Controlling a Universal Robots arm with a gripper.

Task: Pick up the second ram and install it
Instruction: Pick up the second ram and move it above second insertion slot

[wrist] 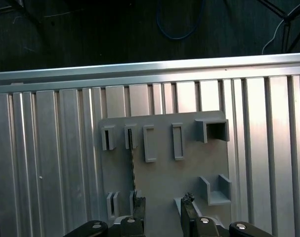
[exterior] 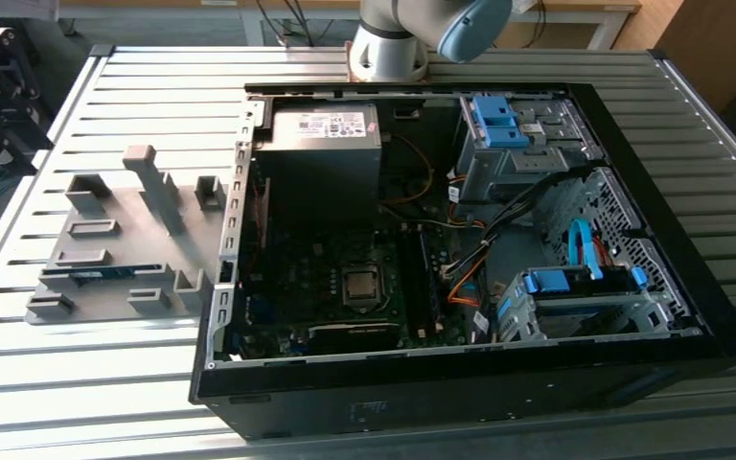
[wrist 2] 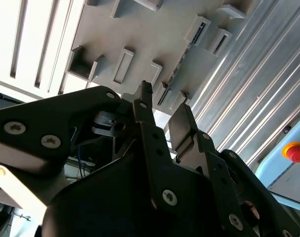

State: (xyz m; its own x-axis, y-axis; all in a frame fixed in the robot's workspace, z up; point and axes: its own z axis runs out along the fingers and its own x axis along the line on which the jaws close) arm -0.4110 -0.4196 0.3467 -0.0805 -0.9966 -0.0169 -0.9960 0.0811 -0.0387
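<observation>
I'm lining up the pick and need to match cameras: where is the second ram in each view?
Exterior view: the second ram lies as a blue strip in the grey tray, toward that view's left.
First wrist view: the ram, edge-on between two tray slots, ahead of the open pincer.
Second wrist view: the ram, a thin strip between tray slots, beyond the pincer.
Shared landmark: the grey tray.

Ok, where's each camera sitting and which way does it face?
Exterior view: off the arm, high, looking down on the open computer case and grey tray; arm's base shows.
First wrist view: on the arm, facing down at the tray on the slatted table; open claw tips show.
Second wrist view: on the arm, looking slantwise past the claw at the tray.
Shared: all see the tray; both wrist views, the claw.
</observation>
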